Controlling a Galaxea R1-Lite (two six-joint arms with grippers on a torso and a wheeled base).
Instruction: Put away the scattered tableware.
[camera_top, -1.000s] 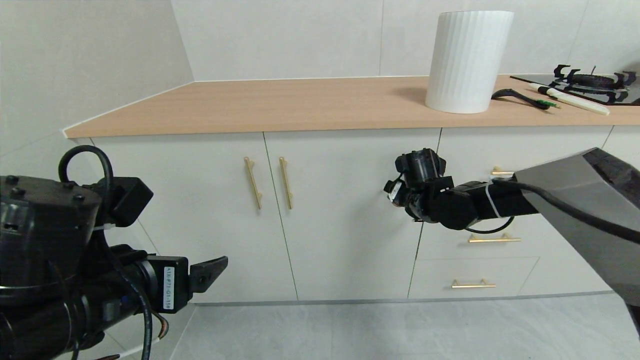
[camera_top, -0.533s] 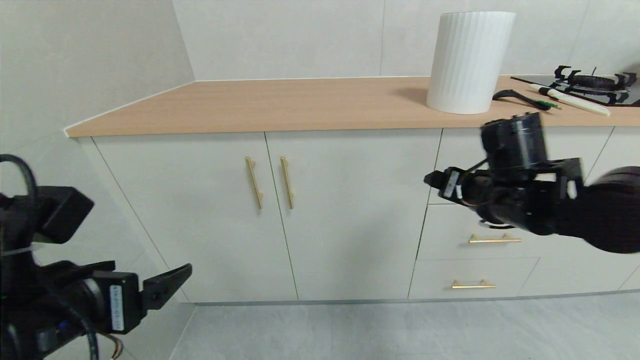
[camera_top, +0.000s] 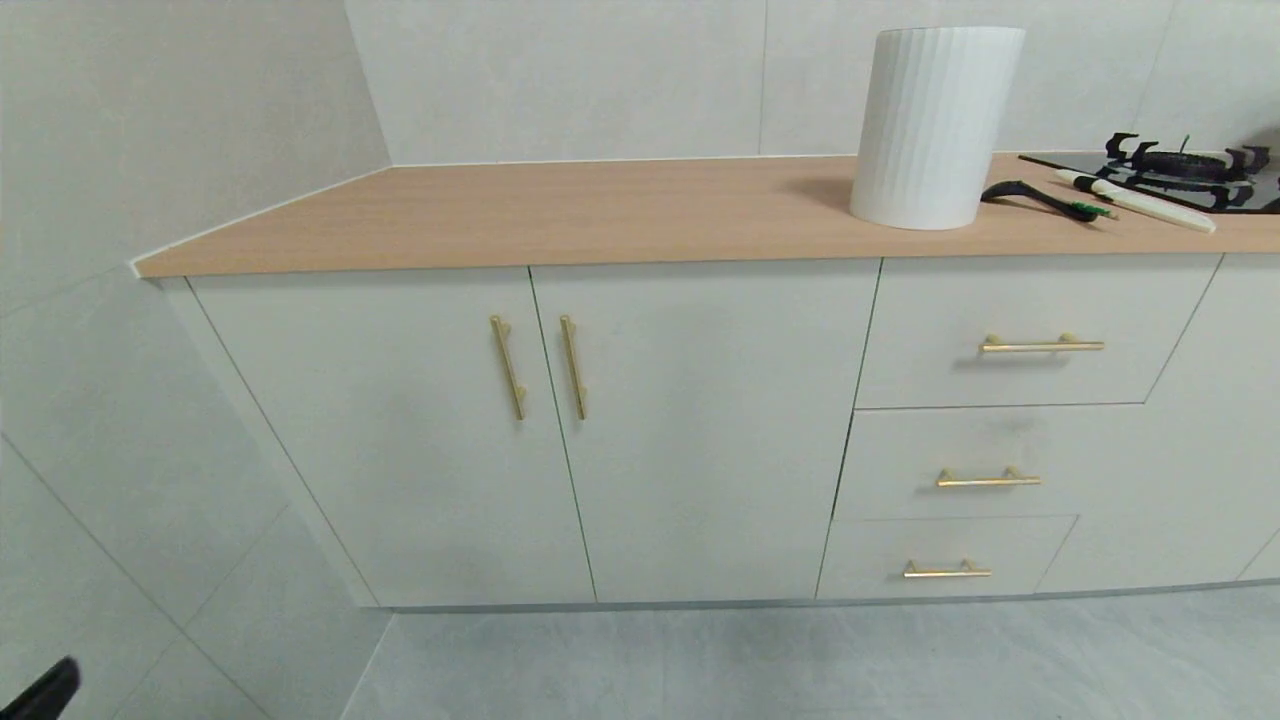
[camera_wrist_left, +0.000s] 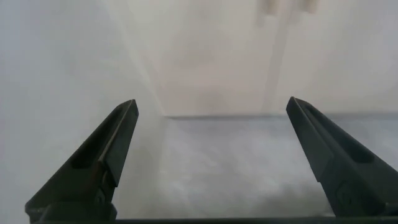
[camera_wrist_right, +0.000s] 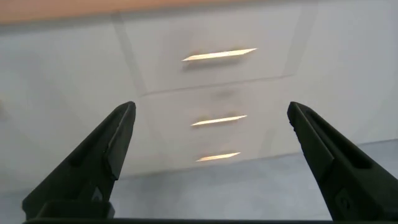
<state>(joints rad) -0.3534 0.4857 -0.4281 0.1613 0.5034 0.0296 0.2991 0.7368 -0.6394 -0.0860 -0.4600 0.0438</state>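
Your left gripper (camera_wrist_left: 211, 102) and right gripper (camera_wrist_right: 211, 106) show fingers wide apart, empty; a black utensil (camera_top: 1030, 192) lies beside the white canister (camera_top: 935, 125) on the tabletop (camera_top: 560, 205).

Pale tiled walls (camera_top: 560, 80) meet in a corner at 11 o'clock. A wooden worktop (camera_top: 560, 210) runs from 9 to 3 o'clock over pale cabinets. These have two doors (camera_top: 400, 430) with upright brass handles (camera_top: 508, 366) at centre and three drawers (camera_top: 1000, 440) with level brass handles at 4 o'clock. A black hob (camera_top: 1180, 165) sits at 2 o'clock. Grey tiled floor (camera_top: 800, 660) lies at 6 o'clock. The light is soft and even.
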